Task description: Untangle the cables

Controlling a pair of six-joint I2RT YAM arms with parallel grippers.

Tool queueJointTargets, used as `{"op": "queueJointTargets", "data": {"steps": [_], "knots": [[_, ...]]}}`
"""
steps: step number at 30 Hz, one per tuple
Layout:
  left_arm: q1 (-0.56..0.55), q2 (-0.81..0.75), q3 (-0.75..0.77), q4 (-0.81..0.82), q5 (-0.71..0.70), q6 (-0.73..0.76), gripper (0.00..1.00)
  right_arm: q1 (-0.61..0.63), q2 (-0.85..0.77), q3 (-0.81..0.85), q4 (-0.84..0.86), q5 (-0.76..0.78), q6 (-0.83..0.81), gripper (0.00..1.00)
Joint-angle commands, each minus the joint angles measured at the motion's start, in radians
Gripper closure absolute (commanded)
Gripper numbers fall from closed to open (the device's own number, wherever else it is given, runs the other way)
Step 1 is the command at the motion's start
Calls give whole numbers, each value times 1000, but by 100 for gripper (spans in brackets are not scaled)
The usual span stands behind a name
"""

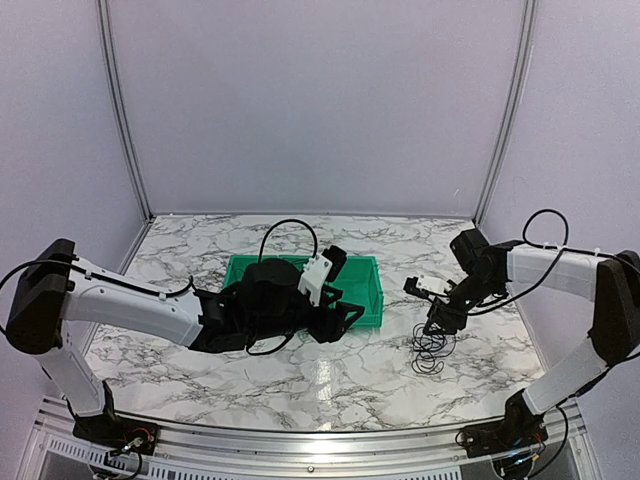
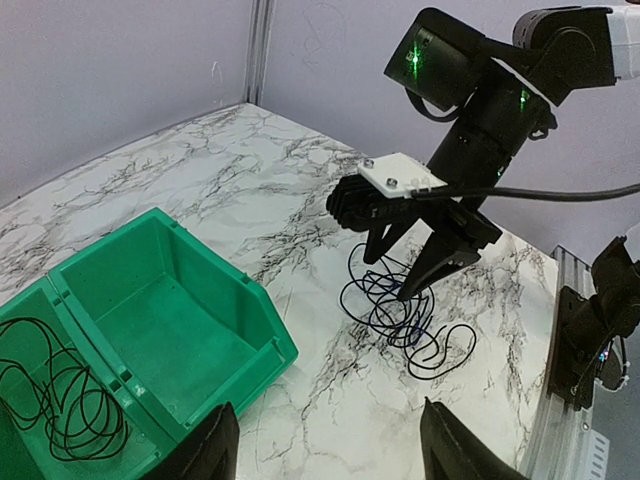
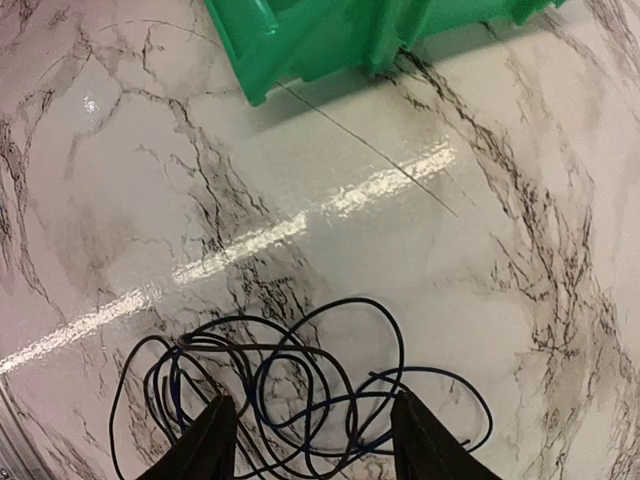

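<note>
**Colleague:** What is on your screens?

**Operator:** I see a white marble tabletop [image 1: 250,372] with black veins. A green bin [image 2: 150,300] with three compartments sits near its middle. My left arm reaches over the bin and my right arm bends in from the right edge.

**Colleague:** Where are the cables?

**Operator:** They are in two places. A loose tangle of cables [image 2: 400,322], black with some blue in it, lies flat on the marble. It is between the bin and the tabletop's right edge, closer to the near edge than to the far one. A coil of black cable [image 2: 75,425] lies inside the bin, in the compartment at the lower left of my left wrist view.

**Colleague:** And the right gripper?

**Operator:** My right gripper [image 3: 310,400] points down over the tangle. Its fingers [image 3: 210,445] are spread, their tips reach the loops, and strands run between them. I cannot tell whether the tips press on any strand, and the jaws are not pinching one.

**Colleague:** The left one?

**Operator:** My left gripper [image 2: 328,405] hangs above the bin's outer corner. Its fingers [image 2: 212,445] are also spread, with nothing held between them.
</note>
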Motion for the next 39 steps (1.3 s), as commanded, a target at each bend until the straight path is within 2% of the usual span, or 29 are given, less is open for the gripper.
{"op": "queueJointTargets", "data": {"steps": [1, 7, 12, 13, 14, 16, 22, 29, 39], "knots": [[-3, -10, 33, 4, -7, 7, 35, 90, 29, 8, 56, 78, -37, 46], [-3, -27, 17, 0, -25, -6, 35, 141, 83, 11, 120, 156, -28, 50], [-3, -27, 10, 0, -37, -8, 35, 147, 66, 7, 153, 130, -34, 65], [-3, -21, 15, -1, -36, -9, 35, 149, 65, 7, 154, 120, -37, 71], [-3, -12, 21, 0, -34, -10, 35, 148, 66, 10, 157, 107, -35, 84], [-3, 7, 35, 2, -28, -14, 35, 149, 63, 22, 146, 82, -23, 99], [-6, 93, 104, 9, -19, -47, 35, 150, -66, 58, 43, -39, -4, 100], [-47, 196, 201, 119, 78, -33, 34, 153, -247, 119, -65, -145, 43, 100], [-49, 239, 196, 269, 118, -139, 38, 154, -280, 134, -81, -216, 65, 100]]}}
